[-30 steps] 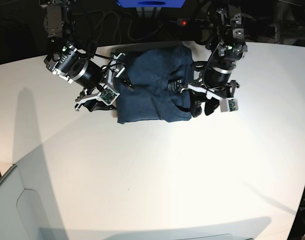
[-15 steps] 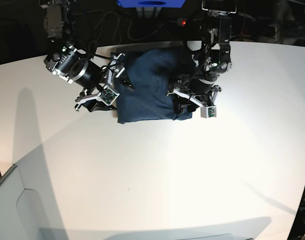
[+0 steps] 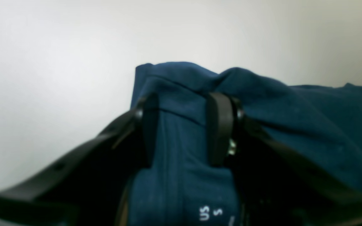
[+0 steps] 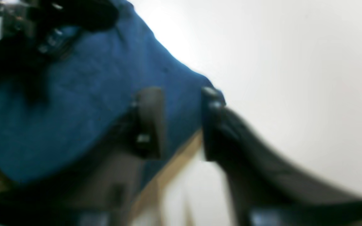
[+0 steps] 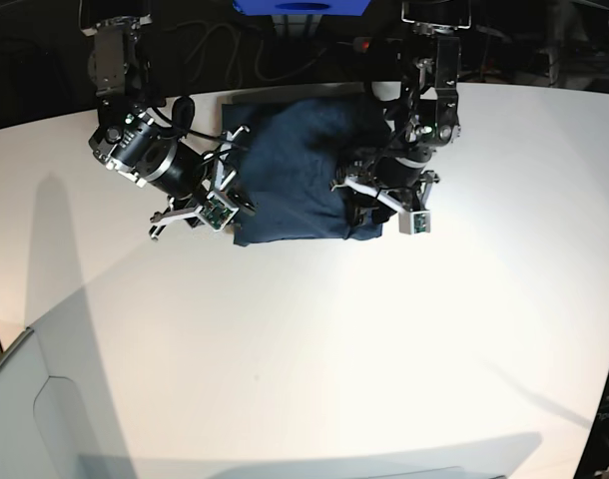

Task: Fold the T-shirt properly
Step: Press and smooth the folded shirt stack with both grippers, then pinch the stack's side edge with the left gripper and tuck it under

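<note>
The dark navy T-shirt (image 5: 295,170) lies folded into a rough rectangle at the back middle of the white table (image 5: 314,339). My left gripper (image 5: 369,205) sits over the shirt's right front part. In the left wrist view it (image 3: 184,125) is part open over the T-shirt (image 3: 309,125), with small white label text just below the fingers. My right gripper (image 5: 230,195) is at the shirt's left edge. The blurred right wrist view shows it (image 4: 181,122) with the edge of the T-shirt (image 4: 74,103) in view between its fingers.
A blue object (image 5: 300,5) and dark cables (image 5: 215,45) sit behind the table's far edge. A grey bin corner (image 5: 25,419) stands at the lower left. Bare white tabletop stretches in front of the shirt.
My right gripper has shifted in to the shirt's left edge and is closing. The left arm came down part open, then held still.
</note>
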{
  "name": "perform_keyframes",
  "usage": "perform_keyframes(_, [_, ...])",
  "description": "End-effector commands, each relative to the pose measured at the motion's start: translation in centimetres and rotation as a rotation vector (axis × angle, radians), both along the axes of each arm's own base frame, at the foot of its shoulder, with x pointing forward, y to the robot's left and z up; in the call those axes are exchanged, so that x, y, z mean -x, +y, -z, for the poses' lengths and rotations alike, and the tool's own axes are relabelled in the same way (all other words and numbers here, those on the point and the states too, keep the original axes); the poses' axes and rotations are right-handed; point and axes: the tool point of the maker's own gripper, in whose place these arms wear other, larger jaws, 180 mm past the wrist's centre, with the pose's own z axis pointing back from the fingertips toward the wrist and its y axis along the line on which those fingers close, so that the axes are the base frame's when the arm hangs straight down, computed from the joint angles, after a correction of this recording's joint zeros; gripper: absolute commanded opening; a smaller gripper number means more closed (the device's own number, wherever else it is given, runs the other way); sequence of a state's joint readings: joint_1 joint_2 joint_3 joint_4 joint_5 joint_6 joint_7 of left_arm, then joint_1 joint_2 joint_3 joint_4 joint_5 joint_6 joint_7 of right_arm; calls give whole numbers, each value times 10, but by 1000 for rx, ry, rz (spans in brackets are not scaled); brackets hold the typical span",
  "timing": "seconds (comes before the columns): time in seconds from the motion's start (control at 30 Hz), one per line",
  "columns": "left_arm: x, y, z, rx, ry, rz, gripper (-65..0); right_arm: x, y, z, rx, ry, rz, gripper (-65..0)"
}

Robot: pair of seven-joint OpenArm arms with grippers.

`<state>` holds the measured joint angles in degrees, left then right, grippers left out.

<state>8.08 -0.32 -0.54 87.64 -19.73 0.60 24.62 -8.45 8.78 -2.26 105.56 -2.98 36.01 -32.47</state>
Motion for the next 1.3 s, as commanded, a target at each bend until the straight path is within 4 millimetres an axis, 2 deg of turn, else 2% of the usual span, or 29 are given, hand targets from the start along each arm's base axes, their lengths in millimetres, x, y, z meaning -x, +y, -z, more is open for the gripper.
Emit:
perform_keyframes(0.0, [0,-2,-3,5,-4,5,-403,-10,4,-13,-31,-44,-17,-639])
perform_keyframes(0.23, [0,-2,-3,7,-4,4,-403,-26,6,21,-55,55,11,-649])
perform_keyframes(0.4, [0,-2,-3,5,-4,5,-403,-25,0,49,-50,138,30,-649])
perform_keyframes(0.63, [3,-1,0,4,4,5,-403,-27,-10,67,-30,188,43,-649])
perform_keyframes(0.83, [4,0,0,3,5,0,-403,-27,-13,67,-22,188,43,-649])
perform_keyframes(0.93, [-1,11,-13,-1,-29,-31,-403,-29,-20,61,-7,163,43,-649])
perform_keyframes(1.03, [-3,14,-33,-6,-77,-34,-403,-33,-19,41,-2,100,30,-649])
perform_keyframes(1.13, [-5,14,-57,-10,-140,-31,-403,-26,-13,20,-3,41,11,-649])
perform_keyframes(1.27, [2,13,-76,-12,-183,-28,-403,-2,-3,-1,-16,-8,-13,-649])
